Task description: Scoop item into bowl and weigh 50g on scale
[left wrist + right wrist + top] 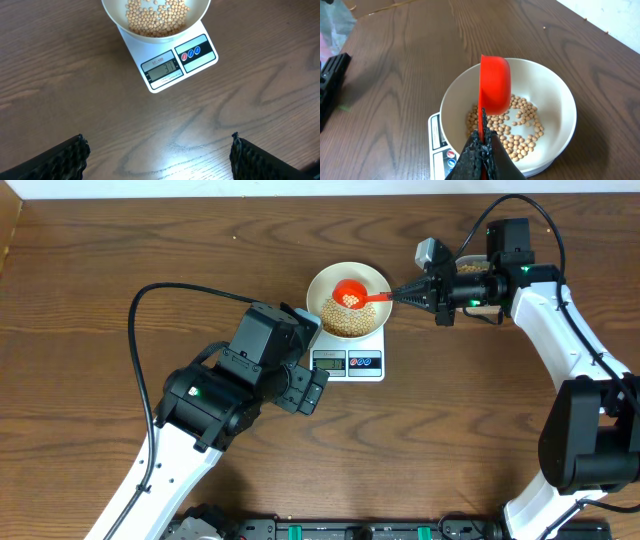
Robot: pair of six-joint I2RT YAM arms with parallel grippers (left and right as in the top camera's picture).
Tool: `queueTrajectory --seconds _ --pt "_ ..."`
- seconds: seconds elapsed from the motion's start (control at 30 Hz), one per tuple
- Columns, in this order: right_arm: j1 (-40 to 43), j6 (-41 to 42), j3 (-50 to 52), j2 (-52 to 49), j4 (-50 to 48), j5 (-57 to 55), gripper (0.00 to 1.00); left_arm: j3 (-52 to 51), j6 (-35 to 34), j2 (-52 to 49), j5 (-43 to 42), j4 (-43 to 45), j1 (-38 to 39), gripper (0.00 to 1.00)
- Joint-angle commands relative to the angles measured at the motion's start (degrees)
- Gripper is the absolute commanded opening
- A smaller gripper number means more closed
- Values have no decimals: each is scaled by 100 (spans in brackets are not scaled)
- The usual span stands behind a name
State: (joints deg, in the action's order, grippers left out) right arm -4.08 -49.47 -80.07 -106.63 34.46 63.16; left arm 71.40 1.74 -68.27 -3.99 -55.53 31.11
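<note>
**Nearest, front of the table.** Left end effector hangs over bare table just in front of the scale. Its jaws stand wide with nothing between them. It takes no part in the step in hand.

**Scale.** The scale sits mid-table with its front panel facing the robot. The display is lit and shows digits, but they are too small to read with confidence. Red and blue buttons sit beside it.

**Bowl.** The bowl rests on the scale platform and covers most of it. Beans lie in a loose layer across its floor. It is partly filled, well short of the rim.

**Scoop.** The red scoop is held above the bowl, within its outline. The overhead view shows a few beans in its cup. I cannot tell how far it is tipped.

**Farthest, right side.** Right end effector is clamped on the scoop handle, jaws pinched tight, reaching in from the bowl's right.

**Step (judgement).** Dosing phase: beans are going into the bowl by the scoopful while the weight builds toward target.

**Next move calls for:** a slow wrist roll so that beans trickle rather than dump, keeping the scoop clear of the bowl rim so that contact does not disturb the reading. Stop as the display nears target. Overshoot would mean scooping beans back out.
</note>
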Motion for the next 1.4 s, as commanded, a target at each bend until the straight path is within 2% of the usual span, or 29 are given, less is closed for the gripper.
queueTrajectory --seconds 0.0,0.57,0.73,0.93,1.37 --pt "-9 -28 -17 205 -2 55 1 144 42 -33 -9 -13 -35 92" --pt "-28 341 -17 380 -35 -15 1 144 39 -33 -7 -13 -35 92" --pt "-192 433 -17 518 -33 -837 1 142 39 -33 -9 -13 -35 92" --pt "-376 485 -17 577 -11 -1126 1 144 39 -33 -7 -13 -35 92" --pt "-343 490 -17 581 4 -918 1 144 39 -33 -7 -13 -35 92"
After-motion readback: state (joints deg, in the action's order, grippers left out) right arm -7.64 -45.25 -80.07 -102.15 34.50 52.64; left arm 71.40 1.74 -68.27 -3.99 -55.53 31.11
